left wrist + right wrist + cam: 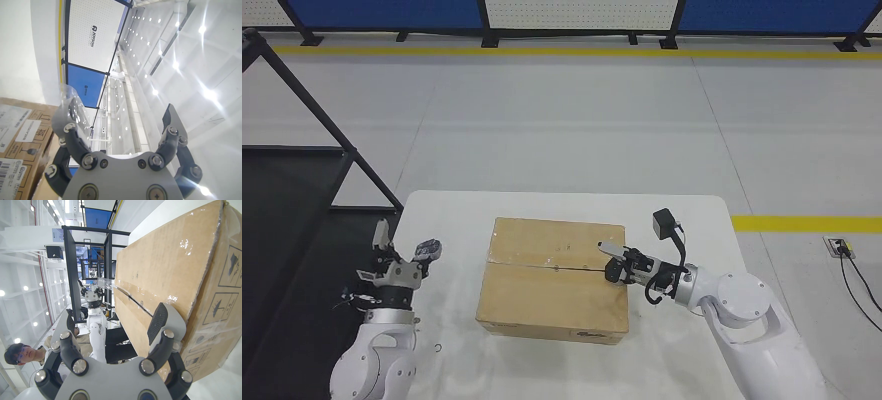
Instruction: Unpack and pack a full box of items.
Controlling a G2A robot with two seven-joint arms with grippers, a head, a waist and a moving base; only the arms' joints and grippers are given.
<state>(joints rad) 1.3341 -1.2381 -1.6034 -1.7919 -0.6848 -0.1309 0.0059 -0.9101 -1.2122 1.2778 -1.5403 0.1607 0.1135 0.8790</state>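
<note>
On the white worktop, the closed cardboard box is sitting at the centre. The right hand is sitting at the box's right end by the top seam, fingers apart. The left hand is pointing upward, well left of the box, fingers apart, with crumpled clear film clinging to one finger

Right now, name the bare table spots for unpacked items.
Free: the table strip beyond the box to the far edge, and the far right corner. Crowded: the box's right side with the right gripper, the left edge with the left gripper.
</note>
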